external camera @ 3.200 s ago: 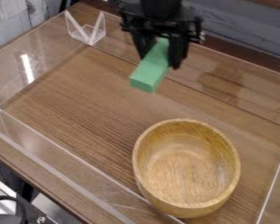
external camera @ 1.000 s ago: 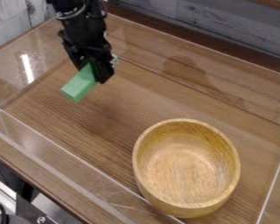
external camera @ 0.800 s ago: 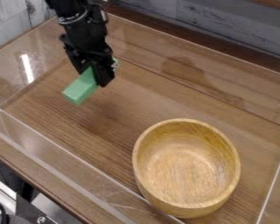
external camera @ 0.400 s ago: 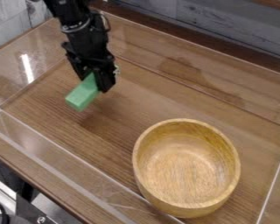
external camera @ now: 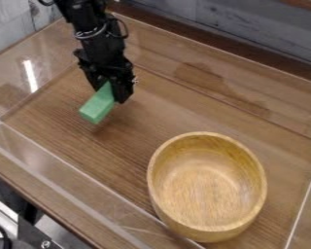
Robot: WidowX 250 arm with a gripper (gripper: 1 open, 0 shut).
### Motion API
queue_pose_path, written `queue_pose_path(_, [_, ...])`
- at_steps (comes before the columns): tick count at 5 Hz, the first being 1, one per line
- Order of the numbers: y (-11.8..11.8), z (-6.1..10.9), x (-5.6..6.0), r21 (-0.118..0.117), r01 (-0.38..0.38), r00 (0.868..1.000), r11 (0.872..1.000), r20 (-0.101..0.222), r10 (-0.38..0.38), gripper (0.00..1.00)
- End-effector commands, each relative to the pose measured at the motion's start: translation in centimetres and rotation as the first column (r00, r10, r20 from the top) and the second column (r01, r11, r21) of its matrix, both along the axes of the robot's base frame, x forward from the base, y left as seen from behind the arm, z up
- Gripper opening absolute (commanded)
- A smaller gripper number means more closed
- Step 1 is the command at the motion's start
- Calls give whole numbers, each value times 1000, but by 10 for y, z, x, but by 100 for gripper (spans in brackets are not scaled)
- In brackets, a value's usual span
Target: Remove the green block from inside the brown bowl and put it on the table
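Where clear plastic walls (external camera: 42,68) edge it, the wood-grain table (external camera: 185,107) bears the brown bowl (external camera: 208,185); the gripper (external camera: 109,89), jaws nearly closed, clamps the green block (external camera: 97,105) low over the table, upper end hidden.

Lab bench: clear-walled table (external camera: 185,97)

1. Single view only, so there's no overlap with another camera to report.
2. Camera sits high off one corner of the table (external camera: 185,107), looking down at an angle across the tabletop; the table edges run diagonally through frame.
3. Medium-close range: the brown bowl (external camera: 208,186) fills the lower right, nearest the lens.
4. The arm enters from the top left, farther away; its gripper (external camera: 109,93) sits left of centre.
5. The clear plastic wall (external camera: 28,156) crosses the near-left foreground.
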State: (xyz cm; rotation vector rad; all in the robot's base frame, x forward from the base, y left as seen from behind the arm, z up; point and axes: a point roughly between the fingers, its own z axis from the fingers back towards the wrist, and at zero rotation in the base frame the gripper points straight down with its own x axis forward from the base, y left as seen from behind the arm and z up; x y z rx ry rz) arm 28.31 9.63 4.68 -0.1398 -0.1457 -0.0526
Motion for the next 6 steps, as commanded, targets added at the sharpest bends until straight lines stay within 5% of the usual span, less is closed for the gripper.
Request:
queue_pose_path(1, [1,12,16,14,-8,999,1000,50,7,0])
queue_pose_path(5, [-7,4,29,-14,-18,999,1000,44,19,0])
queue_pose_path(6, [-9,5,31,-21,-19,999,1000,39,20,100])
